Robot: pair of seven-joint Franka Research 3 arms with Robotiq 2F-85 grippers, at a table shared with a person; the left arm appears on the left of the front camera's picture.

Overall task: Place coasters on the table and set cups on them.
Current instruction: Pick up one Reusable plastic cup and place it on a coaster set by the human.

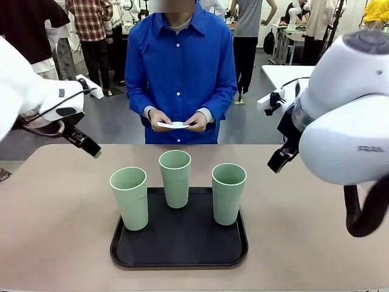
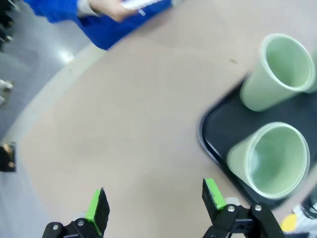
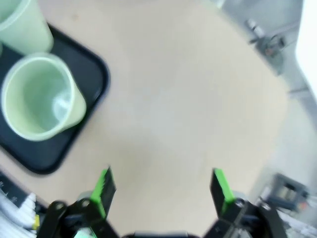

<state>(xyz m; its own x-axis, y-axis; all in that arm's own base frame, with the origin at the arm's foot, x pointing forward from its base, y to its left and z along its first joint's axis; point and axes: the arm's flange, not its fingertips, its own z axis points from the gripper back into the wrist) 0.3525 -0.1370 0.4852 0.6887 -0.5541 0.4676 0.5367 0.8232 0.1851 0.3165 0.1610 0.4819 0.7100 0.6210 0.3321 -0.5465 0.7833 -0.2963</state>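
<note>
Three mint-green cups stand upright on a black tray on the tan table. At the far side a person holds the white coasters in both hands. My left gripper hangs above the table, left of the tray. Its own view shows it open and empty over bare table, with two cups to its right and the coasters at the top edge. My right gripper hovers right of the tray, open and empty, with cups to its left.
The tray's rim lies well below both grippers. Bare tabletop spreads left and right of the tray and between it and the person. Other people and tables stand far behind.
</note>
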